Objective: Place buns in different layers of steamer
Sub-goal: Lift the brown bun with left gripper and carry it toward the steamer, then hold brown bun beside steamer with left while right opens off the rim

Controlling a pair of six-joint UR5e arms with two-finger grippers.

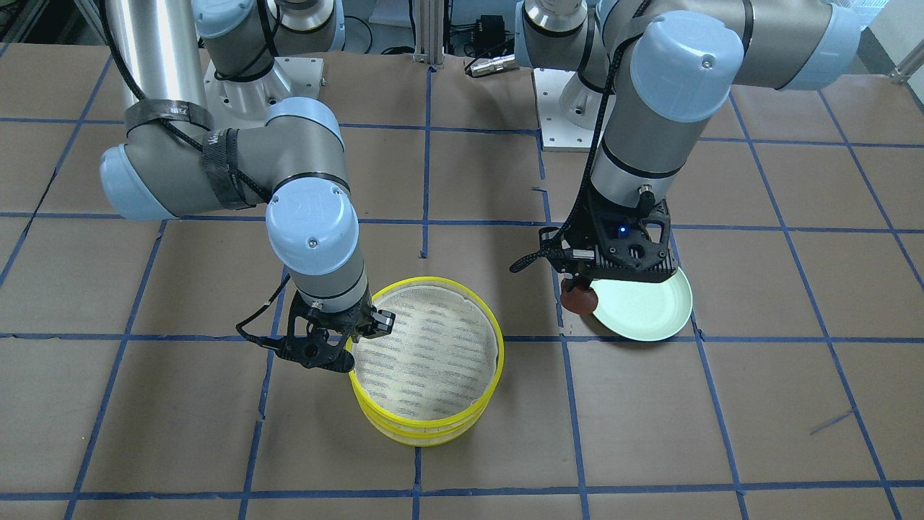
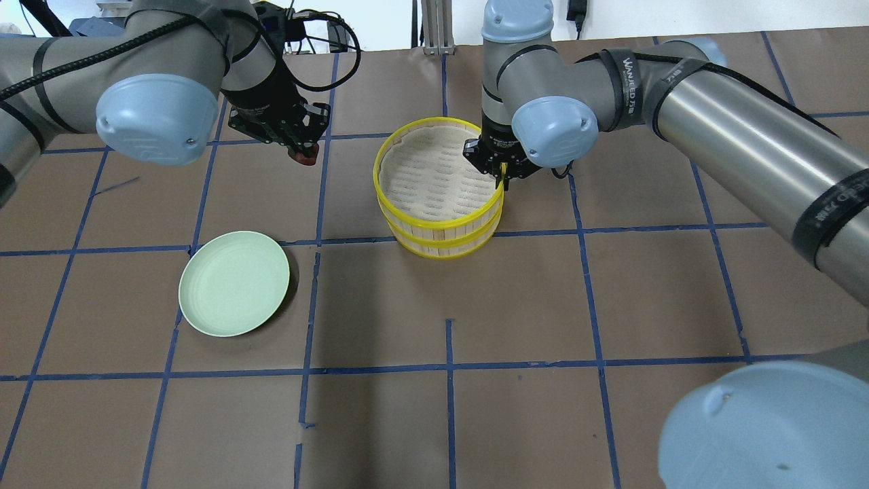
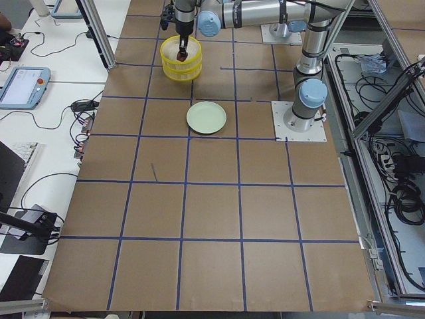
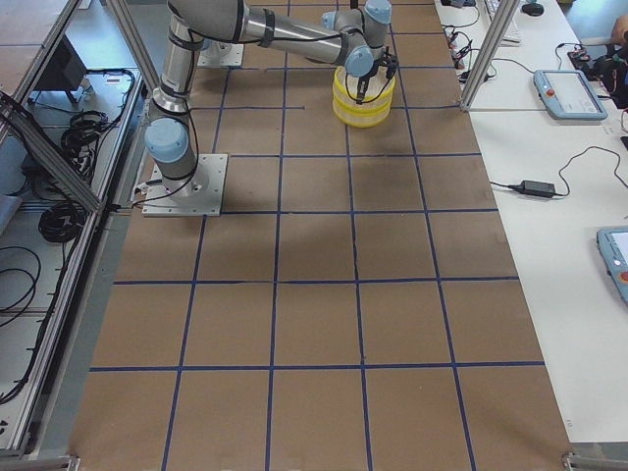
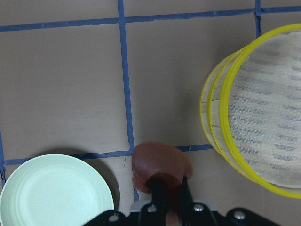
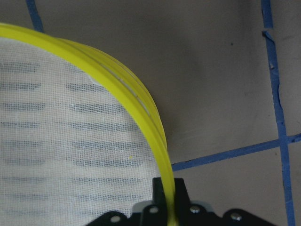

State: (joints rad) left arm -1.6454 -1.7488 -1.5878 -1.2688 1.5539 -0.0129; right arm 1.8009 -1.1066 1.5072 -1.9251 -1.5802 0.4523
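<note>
Pinching the dark reddish-brown bun between its two fingers, the left gripper holds it up off the brown paper table. The fingers are clamped on the near end of the bun, and the rest of it sticks out ahead of the fingertips. In the left wrist view the pale green plate lies on the table to the left of these fingers, close by. The stacked steamer stands to their right and a little ahead, apart from the bun.

The right gripper is closed on the yellow rim of the top steamer layer. One finger is on the inner side, over the whitish mesh, and the other on the outer side, so the rim runs straight between them. From these fingers the mesh spreads away to the left in the right wrist view, and bare table lies to the right. The top steamer layer sits on the lower steamer layer, whose yellow rim shows just beneath it.
</note>
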